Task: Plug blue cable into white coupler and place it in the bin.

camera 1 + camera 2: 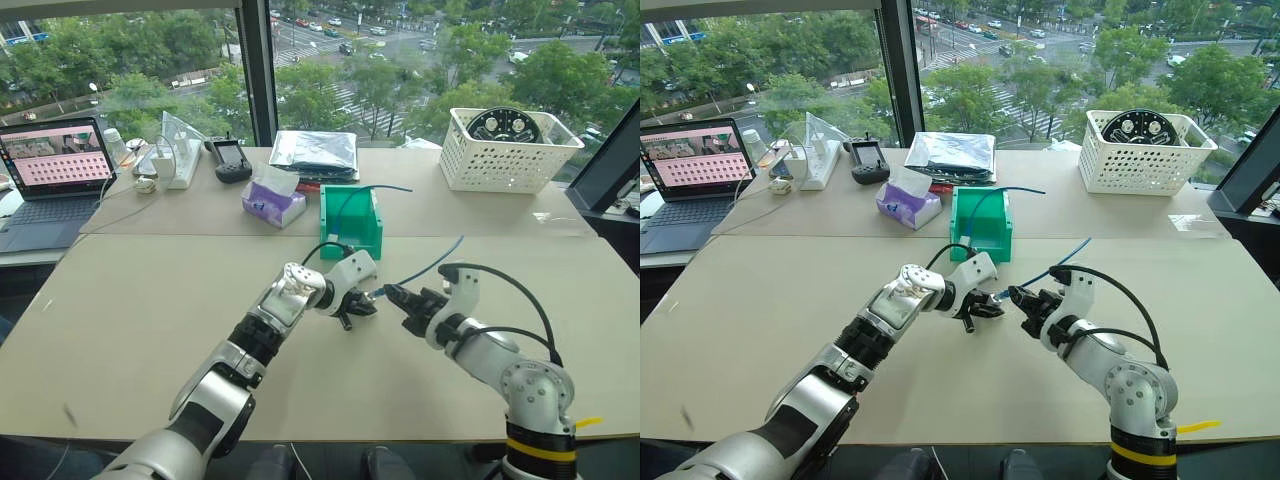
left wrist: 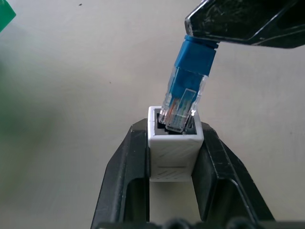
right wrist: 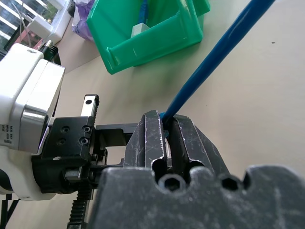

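Blue cable [image 2: 189, 76] plug entering white coupler [image 2: 174, 148] (tilted).

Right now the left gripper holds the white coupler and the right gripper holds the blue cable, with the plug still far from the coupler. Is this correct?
Not quite: in the left wrist view the plug is already entering the white coupler. The rest holds.

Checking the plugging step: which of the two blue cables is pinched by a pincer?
The blue cable over the near table, gripped by the right pincer; the other blue cable lies in the bin.
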Controlling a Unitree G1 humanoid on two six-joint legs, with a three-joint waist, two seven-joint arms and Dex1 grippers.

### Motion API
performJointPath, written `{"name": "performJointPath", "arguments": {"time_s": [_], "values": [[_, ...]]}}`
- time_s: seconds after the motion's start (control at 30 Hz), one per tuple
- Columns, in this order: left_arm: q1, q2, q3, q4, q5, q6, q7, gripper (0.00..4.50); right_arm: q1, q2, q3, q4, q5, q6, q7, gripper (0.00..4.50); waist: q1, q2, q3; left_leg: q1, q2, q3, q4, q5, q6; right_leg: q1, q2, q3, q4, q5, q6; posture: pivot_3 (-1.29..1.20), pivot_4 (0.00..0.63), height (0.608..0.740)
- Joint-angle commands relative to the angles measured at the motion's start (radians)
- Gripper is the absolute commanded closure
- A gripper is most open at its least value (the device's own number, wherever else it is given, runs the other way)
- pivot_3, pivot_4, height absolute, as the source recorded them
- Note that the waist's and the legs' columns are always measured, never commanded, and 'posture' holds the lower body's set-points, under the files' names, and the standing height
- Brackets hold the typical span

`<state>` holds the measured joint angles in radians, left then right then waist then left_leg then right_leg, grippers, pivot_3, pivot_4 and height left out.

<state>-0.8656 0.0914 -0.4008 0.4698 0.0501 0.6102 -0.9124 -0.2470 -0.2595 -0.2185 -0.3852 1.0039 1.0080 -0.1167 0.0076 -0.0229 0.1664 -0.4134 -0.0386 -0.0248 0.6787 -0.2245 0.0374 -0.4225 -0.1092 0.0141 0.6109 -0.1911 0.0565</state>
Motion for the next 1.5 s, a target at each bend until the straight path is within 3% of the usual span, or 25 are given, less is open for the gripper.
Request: {"name": "performJointPath", "arguments": {"time_s": [0.03, 0.6, 0.9, 1.43, 1.5], "values": [[0.02, -0.008, -0.029, 0.0, -0.004, 0.02, -0.017, 3.81, -0.01, -0.023, 0.034, -0.005, -0.033, 0.011, 0.028, 4.5, 0.0, 0.0, 0.0, 0.0, 0.0, 0.0, 0.0, 0.0, 0.0, 0.0, 0.0, 0.0, 0.0, 0.0, 0.0, 0.0, 0.15, 0.728], [-0.019, -0.079, 0.013, 0.025, -0.017, 0.036, 0.032, 3.81, -0.106, -0.058, 0.17, -0.024, -0.16, 0.1, 0.1, 4.5, 0.005, 0.0, 0.0, 0.002, 0.0, 0.0, 0.001, 0.0, 0.0, 0.003, 0.0, 0.0, 0.0, -0.002, 0.003, 0.0, 0.15, 0.728], [-0.025, -0.082, 0.035, 0.019, -0.023, 0.053, 0.041, 3.81, -0.061, 0.011, 0.164, -0.001, -0.195, 0.093, 0.11, 4.5, 0.004, -0.001, -0.001, 0.003, 0.0, 0.0, 0.002, 0.0, 0.0, 0.003, 0.0, 0.0, 0.0, -0.002, 0.003, 0.0, 0.15, 0.728], [-0.005, -0.069, 0.055, -0.012, -0.04, 0.073, 0.051, 3.81, 0.009, 0.029, 0.232, 0.147, -0.384, -0.004, 0.262, 4.5, -0.004, -0.001, -0.005, 0.012, 0.001, 0.0, 0.0, 0.0, 0.0, 0.012, 0.001, 0.0, -0.001, -0.003, 0.004, 0.0, 0.15, 0.728], [0.006, -0.063, 0.068, -0.025, -0.054, 0.073, 0.044, 2.8, -0.002, 0.033, 0.196, 0.13, -0.38, -0.014, 0.265, 4.5, -0.006, -0.001, -0.005, 0.014, 0.002, 0.0, 0.0, 0.0, 0.0, 0.014, 0.001, 0.0, -0.001, -0.003, 0.004, 0.0, 0.15, 0.728]]}}
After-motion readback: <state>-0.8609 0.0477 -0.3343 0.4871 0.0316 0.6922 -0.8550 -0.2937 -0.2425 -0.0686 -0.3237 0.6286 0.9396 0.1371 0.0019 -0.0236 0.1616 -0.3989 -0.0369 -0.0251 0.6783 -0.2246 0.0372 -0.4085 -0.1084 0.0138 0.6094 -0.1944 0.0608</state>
